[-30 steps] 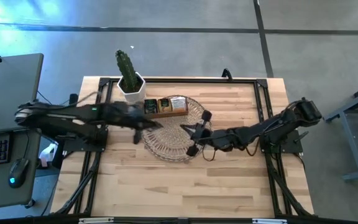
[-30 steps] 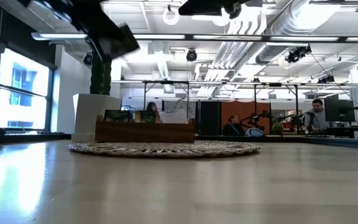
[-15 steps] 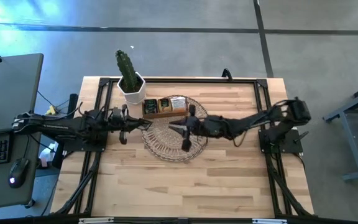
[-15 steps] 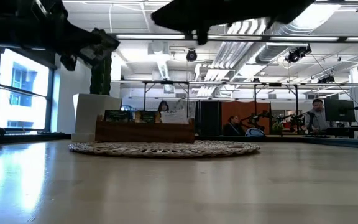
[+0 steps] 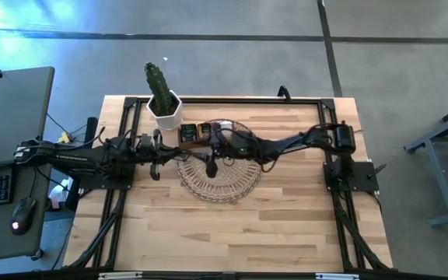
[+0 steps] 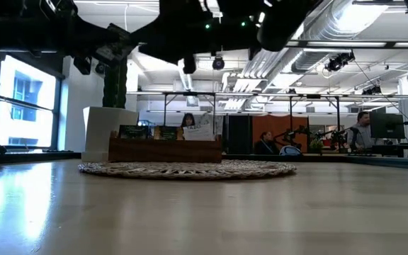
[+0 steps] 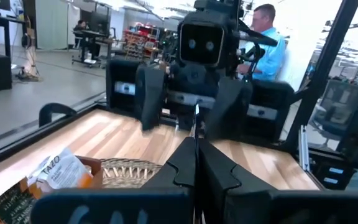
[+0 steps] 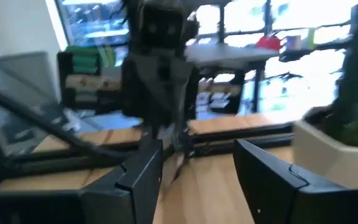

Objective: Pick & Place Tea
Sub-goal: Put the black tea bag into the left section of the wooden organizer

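Observation:
The tea sachets [image 5: 222, 130] stand upright in a brown wooden box [image 5: 201, 134] on the far part of the round wicker mat [image 5: 218, 175]. An orange-and-white sachet [image 7: 58, 171] also shows in the left wrist view. My right gripper [image 8: 197, 180] hangs open above the mat [image 6: 190, 168], just in front of the box, with nothing between its fingers. My left gripper [image 7: 196, 163] is shut on a thin tea sachet. It hovers at the mat's left rim [image 5: 179, 154], facing the right gripper [image 5: 211, 152].
A white pot with a cactus [image 5: 163, 105] stands just left of the box at the table's far edge. A black frame [image 5: 329, 124] runs around the tabletop. The bare near half of the table [image 5: 232, 233] is free room. People sit at desks in the room behind [image 6: 363, 131].
My right gripper has travelled from the mat's right side toward the table's left, across the mat to a spot in front of the box, and has opened. My left gripper has drawn back a little toward the table's left edge and stays shut.

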Robot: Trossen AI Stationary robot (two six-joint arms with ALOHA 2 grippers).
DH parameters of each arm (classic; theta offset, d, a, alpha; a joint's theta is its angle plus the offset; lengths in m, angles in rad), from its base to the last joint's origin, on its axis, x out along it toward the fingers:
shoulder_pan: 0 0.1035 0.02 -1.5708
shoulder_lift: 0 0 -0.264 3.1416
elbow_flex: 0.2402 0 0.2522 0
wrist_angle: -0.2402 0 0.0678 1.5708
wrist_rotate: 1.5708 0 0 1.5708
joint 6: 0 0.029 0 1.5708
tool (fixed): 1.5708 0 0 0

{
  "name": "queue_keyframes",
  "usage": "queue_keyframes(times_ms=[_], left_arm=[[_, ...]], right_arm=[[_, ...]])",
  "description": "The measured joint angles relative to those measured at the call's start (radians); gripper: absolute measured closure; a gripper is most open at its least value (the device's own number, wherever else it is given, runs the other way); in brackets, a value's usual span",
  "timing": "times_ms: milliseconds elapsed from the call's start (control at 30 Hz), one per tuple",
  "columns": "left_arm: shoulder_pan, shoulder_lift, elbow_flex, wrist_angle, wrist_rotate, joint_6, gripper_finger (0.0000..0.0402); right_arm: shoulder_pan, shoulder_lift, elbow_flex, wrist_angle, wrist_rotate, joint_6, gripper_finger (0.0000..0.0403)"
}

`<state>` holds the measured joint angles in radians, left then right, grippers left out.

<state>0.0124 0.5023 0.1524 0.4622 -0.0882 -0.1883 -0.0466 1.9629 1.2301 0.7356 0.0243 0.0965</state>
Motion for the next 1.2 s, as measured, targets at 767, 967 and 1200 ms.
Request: queue_keyframes(times_ms=[767, 967, 1200], left_arm=[[0.0, 0.001, 0.0, 0.002, -0.047, 0.009, 0.0401], [0.0, 0.0, 0.0, -0.041, -0.061, 0.025, 0.0372], [0.0, 0.0, 0.001, -0.099, -0.179, 0.041, 0.0276]], right_arm=[[-0.033, 0.021, 0.1, -0.14, -0.11, 0.043, 0.039], [-0.032, 0.02, 0.099, -0.212, -0.109, 0.018, 0.0397], [-0.037, 0.021, 0.098, -0.279, -0.096, -0.034, 0.04]])
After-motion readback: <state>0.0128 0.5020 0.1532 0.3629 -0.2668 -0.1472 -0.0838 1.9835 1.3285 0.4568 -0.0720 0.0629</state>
